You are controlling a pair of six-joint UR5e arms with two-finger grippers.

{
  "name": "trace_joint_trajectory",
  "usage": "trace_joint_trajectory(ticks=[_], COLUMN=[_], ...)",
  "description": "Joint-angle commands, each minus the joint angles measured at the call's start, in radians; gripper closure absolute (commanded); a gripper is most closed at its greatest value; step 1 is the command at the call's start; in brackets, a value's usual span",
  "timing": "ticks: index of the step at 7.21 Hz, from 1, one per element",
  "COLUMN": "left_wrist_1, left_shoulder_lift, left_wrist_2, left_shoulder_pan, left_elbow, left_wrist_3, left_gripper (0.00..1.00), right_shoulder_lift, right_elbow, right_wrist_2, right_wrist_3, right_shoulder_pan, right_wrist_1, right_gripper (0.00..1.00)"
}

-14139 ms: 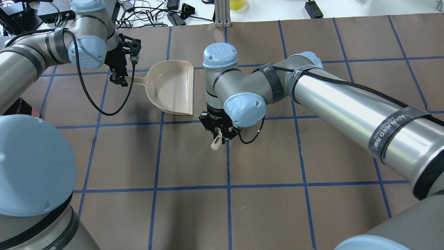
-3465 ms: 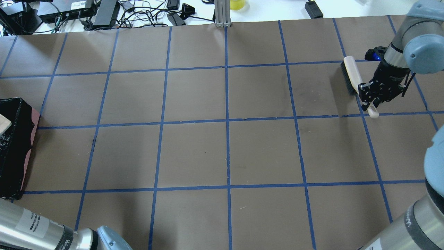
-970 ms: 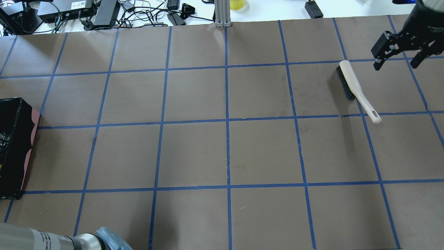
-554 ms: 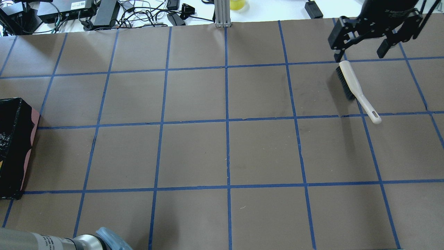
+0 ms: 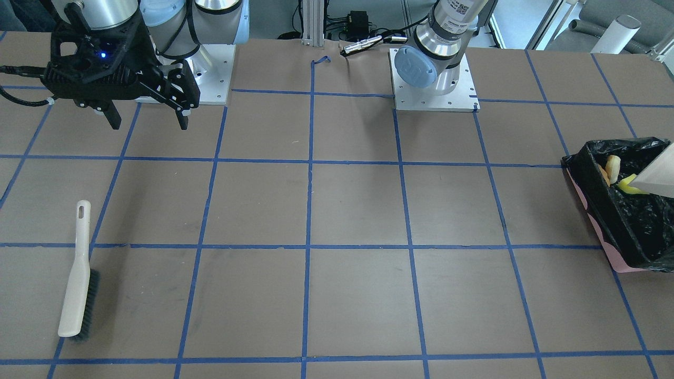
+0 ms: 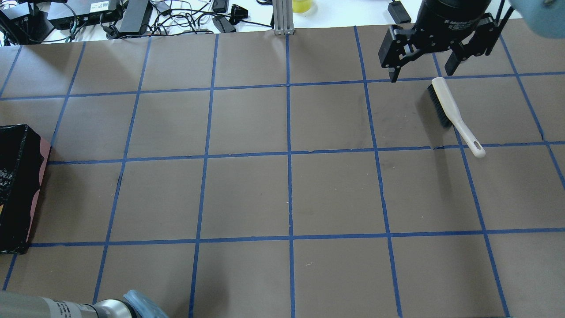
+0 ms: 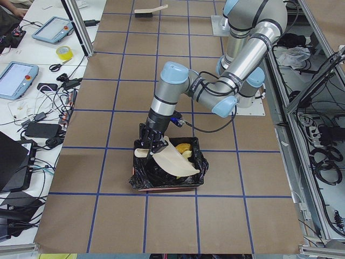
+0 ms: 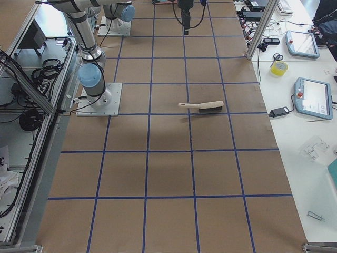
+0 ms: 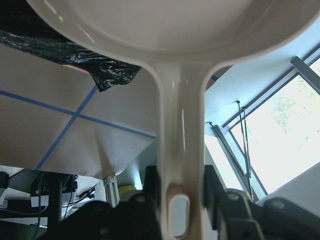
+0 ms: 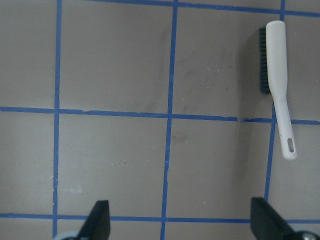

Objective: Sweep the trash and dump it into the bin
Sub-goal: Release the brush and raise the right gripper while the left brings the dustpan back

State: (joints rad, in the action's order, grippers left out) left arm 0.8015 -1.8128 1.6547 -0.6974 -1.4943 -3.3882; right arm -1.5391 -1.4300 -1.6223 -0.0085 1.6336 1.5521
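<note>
though jaws apart, right arm (image 5: 105, 13) aloft

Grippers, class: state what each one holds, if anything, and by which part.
The left gripper holds the beige dustpan by its handle, over the bin. The right gripper is open and holds nothing; the brush lies on the table.

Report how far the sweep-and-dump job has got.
Done: sweeping looks finished; the brush lies on the table, the right gripper open, clear of it. A yellow-green wedge and an orange piece sit in the bin. In hand: the left gripper holds the dustpan tilted over the bin. Left: probably just setting the dustpan down; the third piece is not visible.
</note>
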Motion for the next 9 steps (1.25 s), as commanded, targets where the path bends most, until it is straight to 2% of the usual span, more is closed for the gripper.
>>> trace_joint_trajectory(ticks=[1,3,6,7,8,9], left_wrist_1=[0.308,0.395,0.513,0.515,0.513,0.503], left_shoulder_lift=[-0.023,-0.046,-0.062,-0.097,-0.158,-0.213], left_wrist_2=[0.0,0.0,-0.01,-0.042,-0.118,-0.151], left_shoulder_pan=[-0.092,-0.213,-0.454,-0.487,-0.49,-0.51], left_elbow=[0.179,0.181,0.166,0.151,0.151,0.158], left_wrist_3=[0.187,0.463,0.935,1.063,1.222,1.285], left_gripper=[1.0,1.0,1.0,1.0,1.0,1.0], right_shoulder_lift=[-0.015,-0.021,-0.033,-0.036,-0.041,-0.041], right_elbow=[-0.093,-0.099,-0.072,-0.07,-0.072,-0.073], right_wrist_2=[0.001,0.015,0.088,0.087,0.088,0.088], right_wrist_3=[-0.034,-0.041,-0.064,-0.064,-0.065,-0.068], right_shoulder_pan=[-0.006,-0.015,-0.089,-0.089,-0.087,-0.086], right_wrist_1=[0.157,0.191,0.139,0.135,0.126,0.126], right_gripper=[0.0,0.0,0.0,0.0,0.0,0.0])
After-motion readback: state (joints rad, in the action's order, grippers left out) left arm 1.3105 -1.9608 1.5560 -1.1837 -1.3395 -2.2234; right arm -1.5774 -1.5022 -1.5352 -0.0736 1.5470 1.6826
